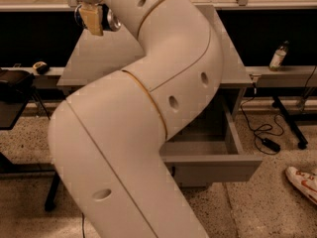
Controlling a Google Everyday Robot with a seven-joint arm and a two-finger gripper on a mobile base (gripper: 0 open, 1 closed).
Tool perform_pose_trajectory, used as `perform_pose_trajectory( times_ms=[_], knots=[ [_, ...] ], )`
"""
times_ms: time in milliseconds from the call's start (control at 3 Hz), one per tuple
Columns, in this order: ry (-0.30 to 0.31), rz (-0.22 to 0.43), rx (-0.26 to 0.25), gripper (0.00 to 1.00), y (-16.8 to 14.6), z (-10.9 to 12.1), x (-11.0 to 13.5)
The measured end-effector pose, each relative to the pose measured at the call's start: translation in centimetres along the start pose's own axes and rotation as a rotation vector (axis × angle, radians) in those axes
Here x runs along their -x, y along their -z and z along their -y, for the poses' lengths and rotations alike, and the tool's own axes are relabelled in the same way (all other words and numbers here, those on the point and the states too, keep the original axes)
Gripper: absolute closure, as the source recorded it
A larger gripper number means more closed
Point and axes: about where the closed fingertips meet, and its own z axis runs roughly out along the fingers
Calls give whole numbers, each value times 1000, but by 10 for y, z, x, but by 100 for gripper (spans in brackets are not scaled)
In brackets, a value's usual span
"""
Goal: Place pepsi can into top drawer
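Observation:
My gripper [94, 18] is at the top left, above the left part of the grey cabinet's top [99, 63]. It is shut on the pepsi can [112, 20]; only the can's silver end and a bit of dark side show beside a yellowish finger pad [92, 20]. The top drawer [213, 168] is pulled open at the lower right. Its inside is mostly hidden behind my big white arm [148, 113], which fills the middle of the view.
A bottle [278, 56] stands on a low grey shelf at the right. A cable with a plug [270, 144] lies on the speckled floor, and a shoe [303, 182] is at the right edge. A black stand [12, 90] is at the left.

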Motion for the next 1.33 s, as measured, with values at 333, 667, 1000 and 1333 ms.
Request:
perform_pose_trajectory(
  times_ms=[333,667,1000,1333],
  knots=[
    [-22,92,26,100,-18,5,-5],
    [-98,234,36,100,-13,13,-42],
    [-122,435,-23,100,47,5,-88],
    [-36,541,24,100,68,-53,-101]
  ],
)
